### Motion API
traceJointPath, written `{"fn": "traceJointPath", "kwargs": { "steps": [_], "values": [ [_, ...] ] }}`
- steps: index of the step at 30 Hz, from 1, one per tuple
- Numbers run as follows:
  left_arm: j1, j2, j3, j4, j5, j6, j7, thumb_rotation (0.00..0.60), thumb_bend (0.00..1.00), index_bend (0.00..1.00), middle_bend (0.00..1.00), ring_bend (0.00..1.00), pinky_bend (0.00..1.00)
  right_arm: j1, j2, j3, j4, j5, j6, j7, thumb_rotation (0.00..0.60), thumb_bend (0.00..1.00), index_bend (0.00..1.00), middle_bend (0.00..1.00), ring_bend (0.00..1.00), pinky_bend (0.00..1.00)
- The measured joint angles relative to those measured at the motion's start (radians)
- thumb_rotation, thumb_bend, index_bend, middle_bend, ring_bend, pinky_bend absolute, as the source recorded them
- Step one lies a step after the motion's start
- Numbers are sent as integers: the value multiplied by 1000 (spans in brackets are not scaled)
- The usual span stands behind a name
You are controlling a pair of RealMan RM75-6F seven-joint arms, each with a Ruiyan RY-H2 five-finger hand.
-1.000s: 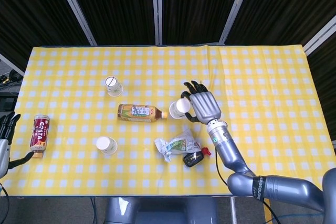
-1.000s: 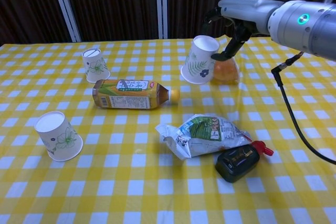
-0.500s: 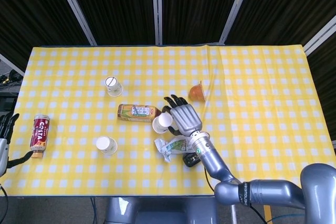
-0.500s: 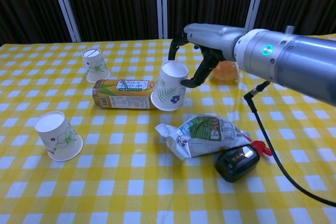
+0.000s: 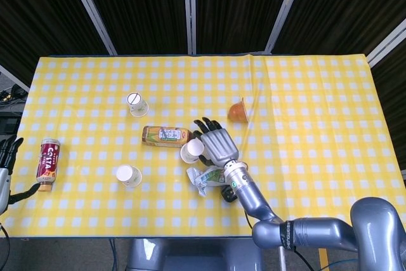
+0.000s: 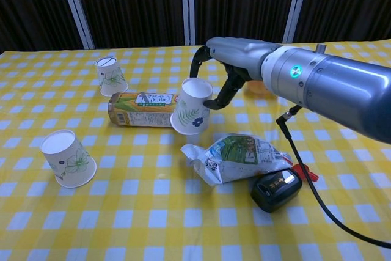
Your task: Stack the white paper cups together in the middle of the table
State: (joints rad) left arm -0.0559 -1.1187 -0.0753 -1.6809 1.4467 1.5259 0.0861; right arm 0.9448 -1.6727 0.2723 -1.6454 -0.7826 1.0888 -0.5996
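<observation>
From the head view, the right hand [image 5: 217,145] holds one paper cup [image 5: 191,151] near mid-table; the left hand [image 5: 6,157] hangs idle, fingers apart, at the table's edge. In the chest view, the two upside-down cups on the table lie apart, so no stacking looks done yet.

Three white leaf-printed cups: two standing inverted [image 6: 111,76], one lifted [image 6: 191,106].

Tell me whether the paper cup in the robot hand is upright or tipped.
Tipped. The paper cup held by the right robot hand leans, its closed base angled up toward the camera in the chest view.
</observation>
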Motion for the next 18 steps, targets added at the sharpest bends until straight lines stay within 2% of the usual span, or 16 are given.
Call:
{"fn": "traceJointPath", "kwargs": {
  "steps": [9,13,18],
  "values": [
    [-2,-1,2,-5,2,-2,9,600,38,0,0,0,0,-4,15,-18,-10,12,-22,1,600,237,464,73,0,128],
    [-1,-1,3,-7,6,2,8,600,38,0,0,0,0,-4,17,-22,-16,10,-17,-5,600,185,356,6,0,107],
    [-1,0,3,-6,6,2,6,600,39,0,0,0,0,-6,24,-22,-29,0,-3,-10,600,134,238,0,0,84]
  ]
}}
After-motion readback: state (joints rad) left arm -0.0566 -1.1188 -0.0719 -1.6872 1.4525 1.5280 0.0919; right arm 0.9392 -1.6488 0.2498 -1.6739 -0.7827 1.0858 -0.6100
